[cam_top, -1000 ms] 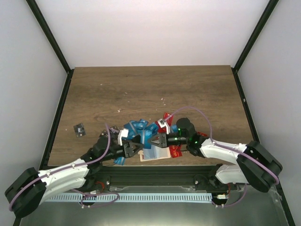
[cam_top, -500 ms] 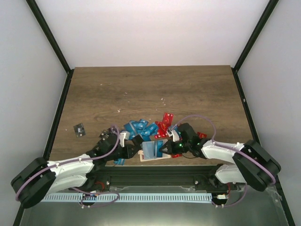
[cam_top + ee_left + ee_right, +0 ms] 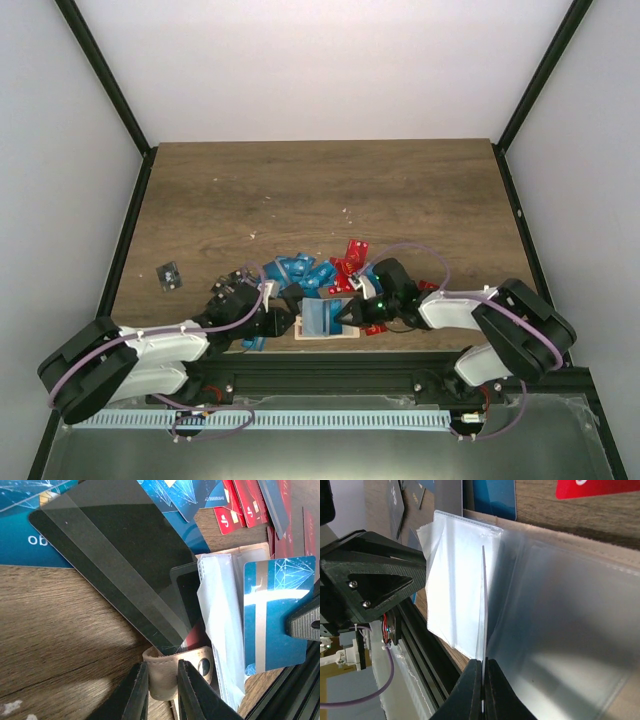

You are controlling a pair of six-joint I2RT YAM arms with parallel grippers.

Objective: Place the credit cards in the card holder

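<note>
The card holder point(image 3: 250, 554) lies open at the 6 o'clock edge of the table point(image 3: 320, 190), between the two arms. The left gripper point(image 3: 162, 672) is closed on its beige snap tab point(image 3: 161, 680), which fills the gap between the fingers. At the holder's 3 o'clock side, the right gripper point(image 3: 483, 664) is clamped tight on a blue card point(image 3: 274, 615), which stands edge-on against the clear sleeves point(image 3: 220, 630). A black card point(image 3: 115, 555) lies slanted partly over the holder. The other credit cards point(image 3: 305, 272), blue and red, are heaped just at the holder's 12 o'clock. One small dark card point(image 3: 169, 274) lies well apart, toward 9 o'clock.
</note>
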